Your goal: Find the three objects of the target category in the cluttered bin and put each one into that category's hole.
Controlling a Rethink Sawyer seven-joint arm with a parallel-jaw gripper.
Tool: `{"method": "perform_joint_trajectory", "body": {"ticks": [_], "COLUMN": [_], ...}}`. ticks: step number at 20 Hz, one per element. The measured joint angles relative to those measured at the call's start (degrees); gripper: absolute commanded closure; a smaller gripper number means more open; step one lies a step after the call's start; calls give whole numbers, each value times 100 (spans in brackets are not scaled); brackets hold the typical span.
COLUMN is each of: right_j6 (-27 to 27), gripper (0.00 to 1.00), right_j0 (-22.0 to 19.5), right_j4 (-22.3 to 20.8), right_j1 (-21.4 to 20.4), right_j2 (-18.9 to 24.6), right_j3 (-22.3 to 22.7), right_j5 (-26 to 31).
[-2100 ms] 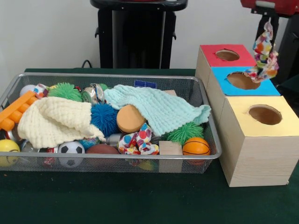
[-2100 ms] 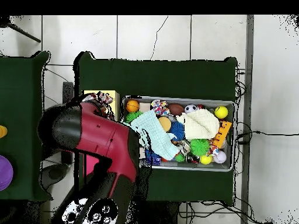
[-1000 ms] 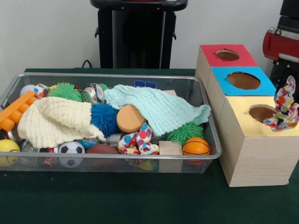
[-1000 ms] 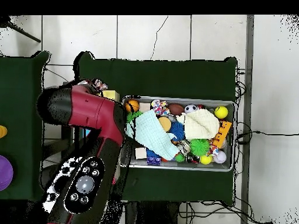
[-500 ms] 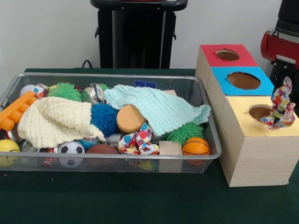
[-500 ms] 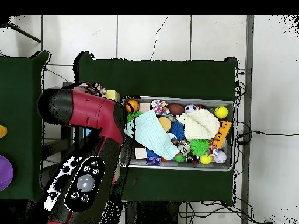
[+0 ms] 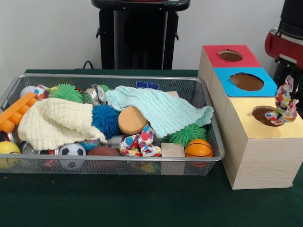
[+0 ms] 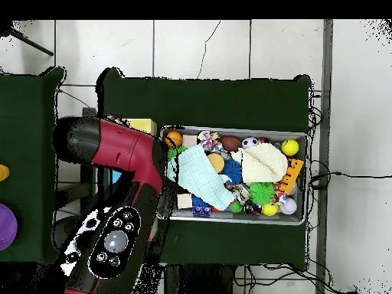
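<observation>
A polka-dot cloth (image 7: 283, 105) hangs upright at the right edge, its lower end just above the hole (image 7: 266, 116) of the yellow-topped box (image 7: 262, 146). My gripper (image 7: 287, 79) is just above it, shut on the cloth's top end, with the dark arm behind. In the overhead view the red arm (image 8: 115, 149) covers the gripper and the cloth. In the wire bin (image 7: 118, 163), a second polka-dot cloth (image 7: 139, 142) lies near the front wall. A mint knitted cloth (image 7: 158, 109) and a cream knitted cloth (image 7: 54, 122) are spread over the clutter.
The blue-topped box (image 7: 246, 81) and red-topped box (image 7: 229, 56) stand behind the yellow one. The bin also holds spiky balls, a small basketball (image 7: 199, 148), a soccer ball (image 7: 72, 151), wooden blocks and an orange toy (image 7: 14, 112). Green table surface surrounds everything.
The gripper carried the polka-dot cloth from over the blue box to the yellow box, then lowered it, so its lower end now hangs just above the yellow hole.
</observation>
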Motion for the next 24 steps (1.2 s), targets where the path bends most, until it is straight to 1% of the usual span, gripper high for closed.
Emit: {"method": "perform_joint_trajectory", "body": {"ticks": [5, 9, 15, 24], "right_j6": [1, 1, 4, 5], "gripper": [100, 100, 100, 100], "right_j0": [38, 98, 207, 222], "right_j4": [111, 116, 117, 111], "right_j1": [39, 90, 199, 248], "right_j2": [2, 3, 2, -77], "right_j3": [109, 163, 174, 173], "right_j5": [1, 1, -1, -1]}}
